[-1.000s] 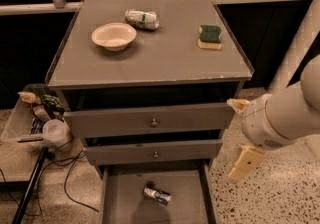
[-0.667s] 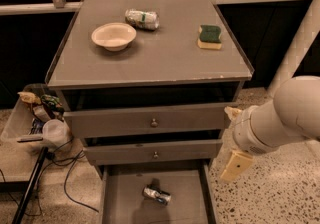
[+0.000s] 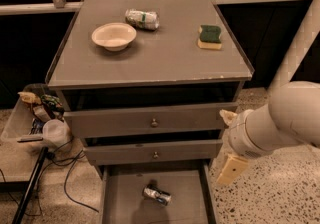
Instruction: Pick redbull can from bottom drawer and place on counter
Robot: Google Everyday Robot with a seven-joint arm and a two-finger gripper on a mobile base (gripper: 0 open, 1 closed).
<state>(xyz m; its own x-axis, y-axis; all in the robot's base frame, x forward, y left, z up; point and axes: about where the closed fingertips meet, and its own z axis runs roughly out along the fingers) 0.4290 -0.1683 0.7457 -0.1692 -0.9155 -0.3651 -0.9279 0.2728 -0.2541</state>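
The redbull can (image 3: 157,195) lies on its side in the open bottom drawer (image 3: 125,195), near the middle. My gripper (image 3: 229,144) is to the right of the cabinet, beside the two upper drawers, above and to the right of the can. Its cream fingers (image 3: 231,169) stand apart, open and empty. The counter (image 3: 150,63) is the grey cabinet top above the drawers.
On the counter stand a cream bowl (image 3: 114,35), a silver can with a green band (image 3: 142,19) and a green-and-yellow sponge (image 3: 210,36). The two upper drawers (image 3: 150,120) stick out slightly. A bin with clutter (image 3: 37,118) and cables lie at the left.
My arm and gripper have moved a little to the left and down, closer to the cabinet's right side. The can and the things on the counter have not moved.
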